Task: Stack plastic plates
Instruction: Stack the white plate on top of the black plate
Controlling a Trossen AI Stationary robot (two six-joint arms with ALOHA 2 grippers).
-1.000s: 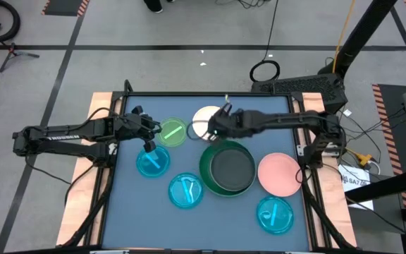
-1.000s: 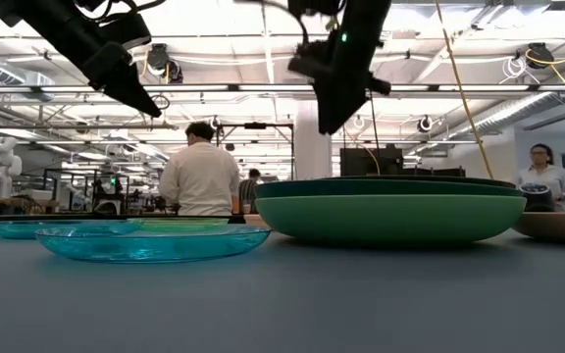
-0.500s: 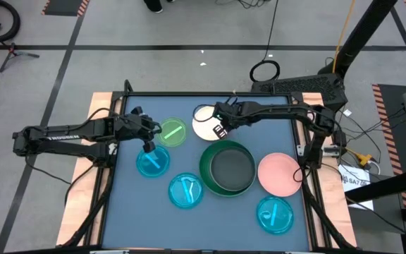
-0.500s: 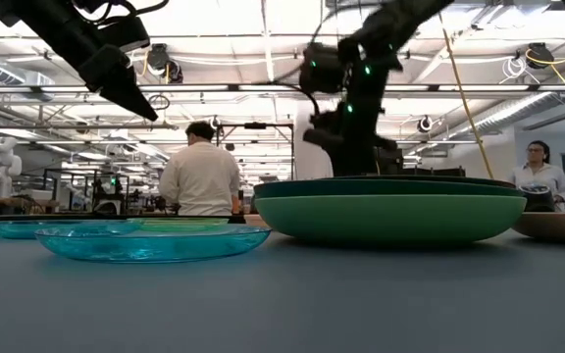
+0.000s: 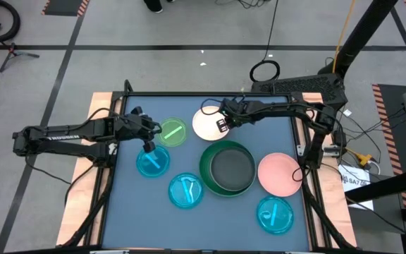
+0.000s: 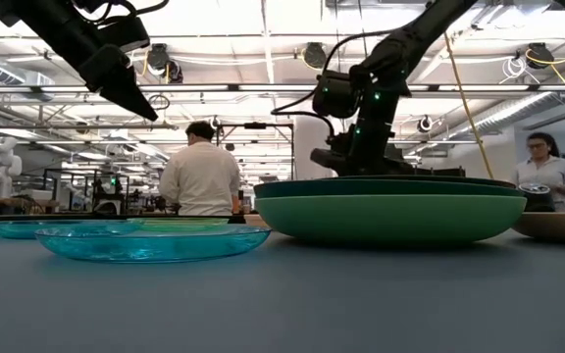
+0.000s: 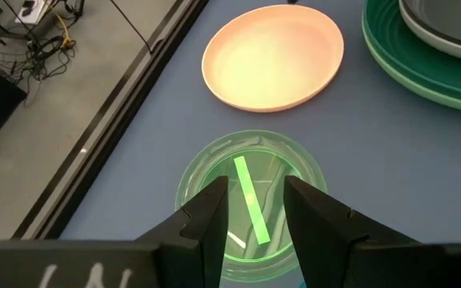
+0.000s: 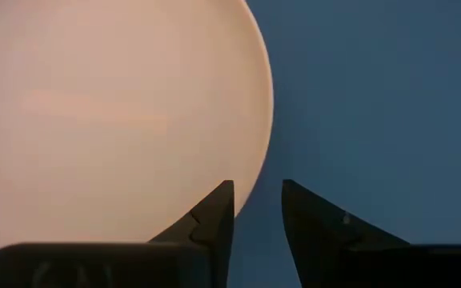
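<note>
Low view hides white plate (image 5: 206, 123) behind green stack (image 6: 390, 211).

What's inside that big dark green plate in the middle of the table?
A dark grey plate sits nested in the dark green plate, which itself rests on a lighter green one. Anything beneath the grey plate is covered and cannot be seen.

A stack of large green plates (image 6: 390, 211) sits at centre right of the frame on the blue-grey surface (image 6: 282, 304). Cyan plates (image 6: 150, 242) lie at lower left. One dark arm (image 6: 81, 44) crosses the upper left; another (image 6: 366, 118) descends behind the stack. A person (image 6: 199, 176) stands beyond.
</note>
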